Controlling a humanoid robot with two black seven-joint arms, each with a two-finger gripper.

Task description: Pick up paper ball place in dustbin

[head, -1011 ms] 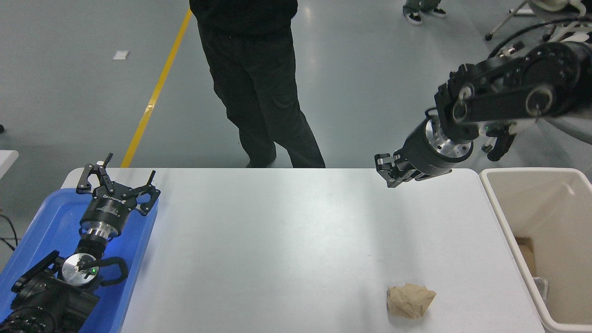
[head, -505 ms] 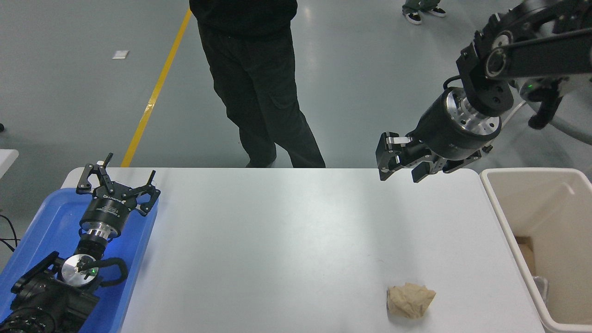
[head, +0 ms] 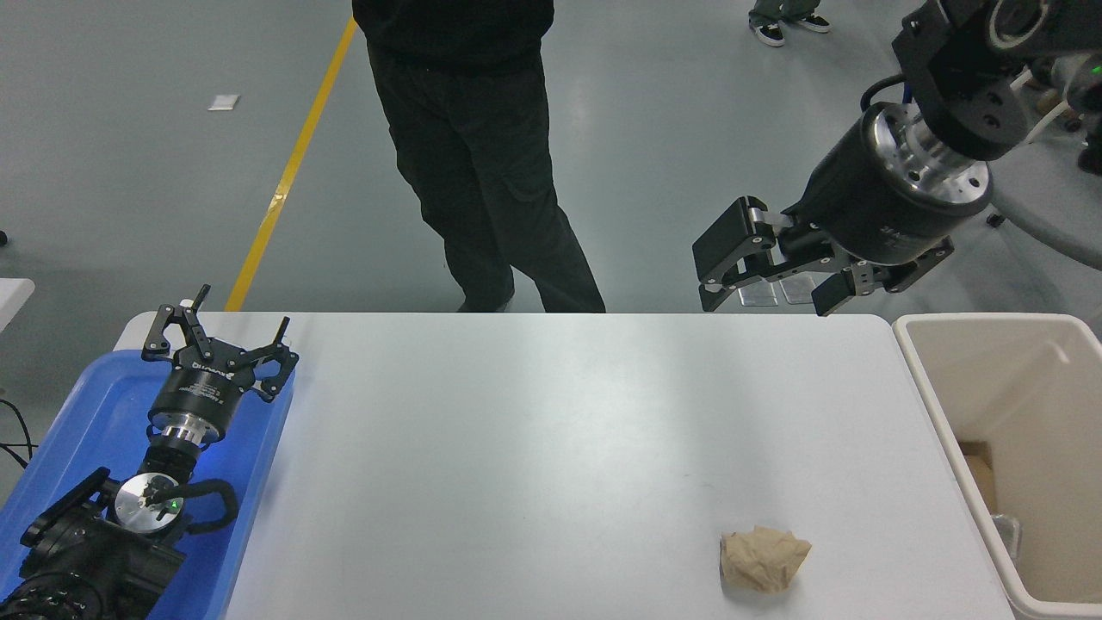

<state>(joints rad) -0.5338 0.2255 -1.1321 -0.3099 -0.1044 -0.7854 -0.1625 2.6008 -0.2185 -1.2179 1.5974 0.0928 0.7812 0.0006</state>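
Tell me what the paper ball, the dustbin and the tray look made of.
Paper ball: tan kraft-like paper, matte, sharply creased. Dustbin: cream plastic by the look, smooth walls, thick rounded rim. Tray: blue plastic, likely, with a slight sheen.

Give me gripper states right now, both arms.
Left gripper: open, empty, parked over the blue tray.
Right gripper: open, empty, raised above the table's far edge, away from the paper ball.
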